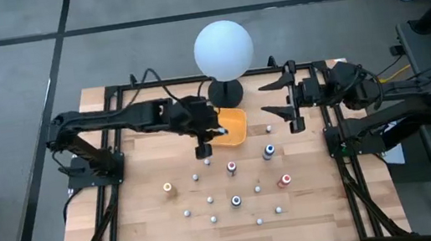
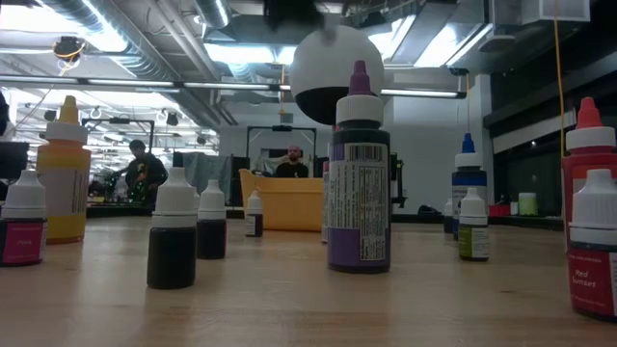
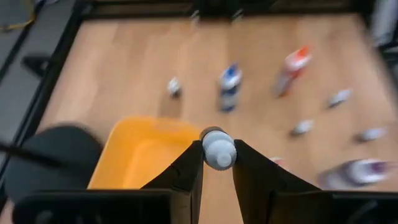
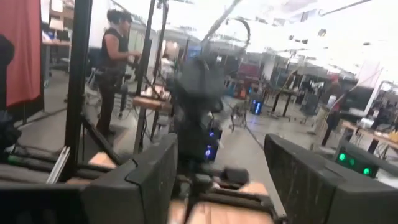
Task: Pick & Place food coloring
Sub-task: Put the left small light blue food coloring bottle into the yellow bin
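Food coloring bottles (image 1: 236, 201) stand scattered across your wooden counter (image 1: 145, 223), before the white globe (image 1: 223, 48) and yellow tray (image 1: 233, 126). Your left tool (image 3: 218, 163) pinches one white-capped bottle (image 3: 218, 149) at the tray's edge; your right tool (image 1: 280, 99) hangs spread, empty, near the counter's far edge.

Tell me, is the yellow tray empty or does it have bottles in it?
Empty. The tray shows only bare yellow floor; the left gripper holds one little bottle beside it.

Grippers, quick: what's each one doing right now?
Left gripper: shut on a small white-capped food coloring bottle by the yellow-orange tray.
Right gripper: open, empty.
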You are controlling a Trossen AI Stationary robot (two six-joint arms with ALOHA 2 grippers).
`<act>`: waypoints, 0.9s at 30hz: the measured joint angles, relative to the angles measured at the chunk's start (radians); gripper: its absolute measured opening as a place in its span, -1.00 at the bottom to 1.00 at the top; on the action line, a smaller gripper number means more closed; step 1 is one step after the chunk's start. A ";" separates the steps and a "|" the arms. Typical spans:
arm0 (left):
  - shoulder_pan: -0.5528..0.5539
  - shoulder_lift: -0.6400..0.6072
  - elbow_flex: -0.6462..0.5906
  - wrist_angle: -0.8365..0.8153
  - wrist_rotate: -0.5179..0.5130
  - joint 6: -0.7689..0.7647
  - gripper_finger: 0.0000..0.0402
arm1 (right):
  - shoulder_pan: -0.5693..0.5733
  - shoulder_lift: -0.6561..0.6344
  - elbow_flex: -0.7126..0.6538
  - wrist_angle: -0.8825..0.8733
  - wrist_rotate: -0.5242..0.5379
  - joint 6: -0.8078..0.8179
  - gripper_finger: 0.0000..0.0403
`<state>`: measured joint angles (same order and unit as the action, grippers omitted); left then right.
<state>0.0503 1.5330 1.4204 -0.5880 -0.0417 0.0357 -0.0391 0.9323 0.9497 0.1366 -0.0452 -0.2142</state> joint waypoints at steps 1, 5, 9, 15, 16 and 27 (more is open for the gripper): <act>0.018 0.000 -0.047 0.041 -0.005 0.003 -0.66 | 0.000 -0.003 0.000 -0.019 0.000 0.002 0.20; 0.097 0.026 -0.178 0.069 -0.003 -0.025 -0.66 | 0.000 -0.004 0.000 -0.088 0.000 0.004 0.20; 0.141 0.069 -0.236 0.072 0.012 -0.063 -0.66 | 0.000 -0.002 0.000 -0.122 0.000 -0.002 0.20; 0.188 0.153 -0.237 0.097 0.064 -0.080 -0.66 | -0.007 0.001 0.000 -0.123 -0.001 -0.049 0.20; 0.195 0.165 -0.237 0.102 0.074 -0.116 -0.66 | -0.011 0.001 0.000 -0.123 -0.001 -0.053 0.20; 0.205 0.205 -0.238 0.139 0.043 -0.288 -0.66 | -0.055 0.001 0.000 -0.135 -0.009 -0.057 0.20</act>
<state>0.2552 1.7382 1.1824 -0.4486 0.0009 -0.2523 -0.0941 0.9333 0.9493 0.0012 -0.0540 -0.2710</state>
